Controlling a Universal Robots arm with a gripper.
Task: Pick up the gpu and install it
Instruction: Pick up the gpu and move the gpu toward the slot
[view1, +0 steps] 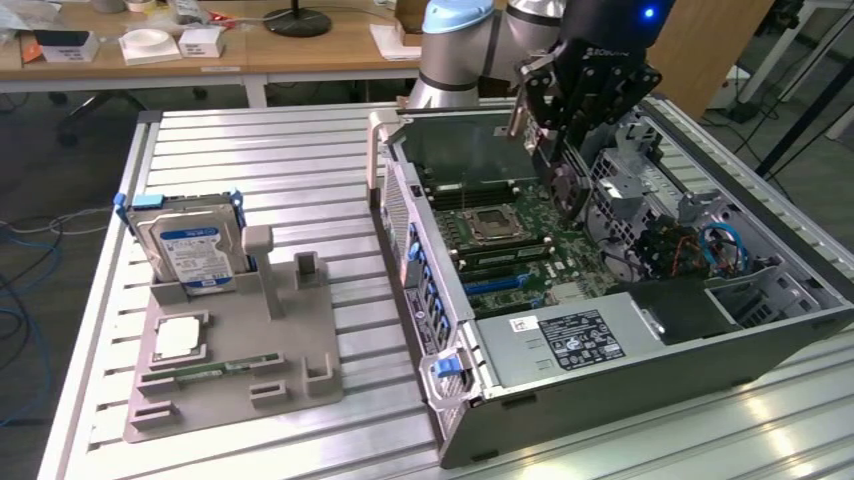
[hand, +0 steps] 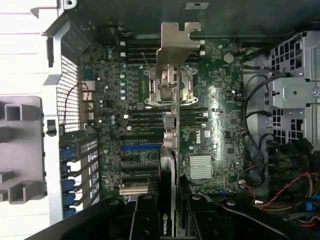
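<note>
Wooden desks with small boxes run along the back of the room, and in front of them stands a slatted metal table (view1: 267, 150). Toward the table's edge on the exterior view's left sits a gray parts holder (view1: 287, 340). A silver hard drive (view1: 194, 245) with a blue and white label stands upright in a slot at the holder's far end. A square processor chip (view1: 178, 340) lies flat in a recess nearer me, with a narrow green memory stick (view1: 214, 367) just beside it. Each part has its own pocket, probably so the arm can find it in a fixed spot.

Across the table's middle and toward the exterior view's right, an open computer case (view1: 400, 210) lies on its side. Its motherboard (view1: 521, 260) faces up, which leaves the slots open to a reach from above.

The robot arm (view1: 461, 40) comes in from the table's far edge and bends over the case, wrist pointing down. Its gripper (hand: 169, 215) is clenched on the gpu (hand: 172, 125), with a finger on each flat face. The dark card hangs on edge over the board, near the processor socket (hand: 169, 85). Its metal bracket (hand: 177, 42) is at the end away from the gripper. A blue expansion slot (hand: 142, 147) lies close by. I judge the card is carried but not yet seated in any slot.
</note>
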